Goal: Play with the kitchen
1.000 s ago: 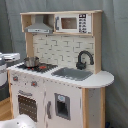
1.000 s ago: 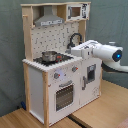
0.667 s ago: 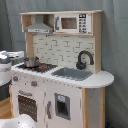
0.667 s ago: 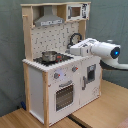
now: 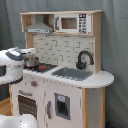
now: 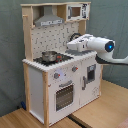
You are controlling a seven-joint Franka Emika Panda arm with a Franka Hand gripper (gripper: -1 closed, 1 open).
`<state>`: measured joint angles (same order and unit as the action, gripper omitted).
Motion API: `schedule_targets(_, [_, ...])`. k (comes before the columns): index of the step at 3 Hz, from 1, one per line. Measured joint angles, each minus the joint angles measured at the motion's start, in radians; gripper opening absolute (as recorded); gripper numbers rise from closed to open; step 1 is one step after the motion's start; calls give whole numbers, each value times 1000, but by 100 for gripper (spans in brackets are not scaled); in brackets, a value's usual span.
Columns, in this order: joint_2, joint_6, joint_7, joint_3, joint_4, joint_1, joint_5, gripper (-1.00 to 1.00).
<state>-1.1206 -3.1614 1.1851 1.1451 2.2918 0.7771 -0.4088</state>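
Note:
The kitchen (image 5: 67, 97) (image 6: 47, 87) is a white and light-wood toy unit, seen in both exterior views. It has a grey hood (image 6: 49, 20), a small microwave (image 5: 72, 23), a black faucet (image 5: 84, 59) over a grey sink (image 5: 72, 73), and an oven door (image 6: 64, 95) under the knobs (image 6: 56, 76). A metal pot (image 6: 49, 56) stands on the stovetop. My gripper (image 6: 70, 46) is held up in front of the kitchen, short of the counter. In the first exterior view my white arm (image 5: 11, 67) fills the left edge beside the stovetop.
A grey curtain (image 5: 115, 60) hangs behind the kitchen. The unit stands on a wooden tabletop (image 6: 100, 112). A white rounded part (image 5: 15, 121) shows at the first exterior view's bottom left. My arm reaches in from the second exterior view's right.
My arm has swung toward the stovetop, moving left in the second exterior view. In the first exterior view it has come further in from the left. The pot has not moved.

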Motion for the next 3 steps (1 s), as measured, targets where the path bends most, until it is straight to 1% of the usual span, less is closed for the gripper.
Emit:
schedule_targets(1, [37,-42,30,0,-51,81,0,100])
schedule_targets(2, [85,-49,52,1,-126,143,0,100])
schedule_targets(3, [148,-49,62,0,-198,191,0,100])
